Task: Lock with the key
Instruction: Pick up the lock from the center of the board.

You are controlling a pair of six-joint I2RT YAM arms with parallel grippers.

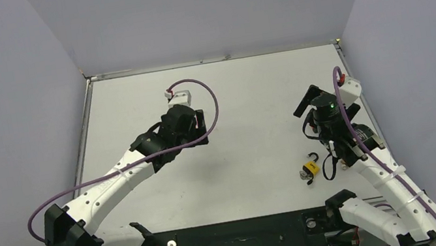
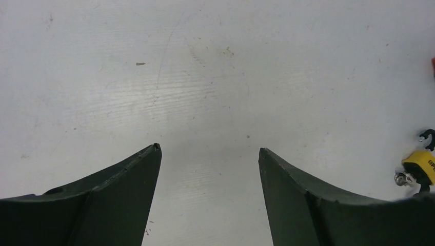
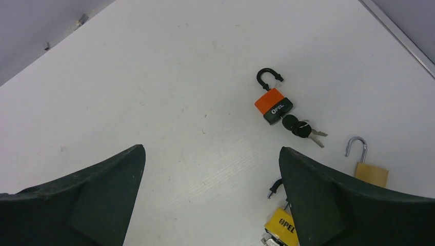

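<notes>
Left arm stretches from its base across the table. Its gripper hovers high, well apart from the yellow padlock, with its fingers spread and empty. Right arm is folded above that padlock, and its gripper is also wide open and holds nothing. The key lies touching the padlock's base. Beyond the padlock are an orange padlock and a brass padlock. The table is white and lightly scuffed, and pale lilac walls enclose it.
</notes>
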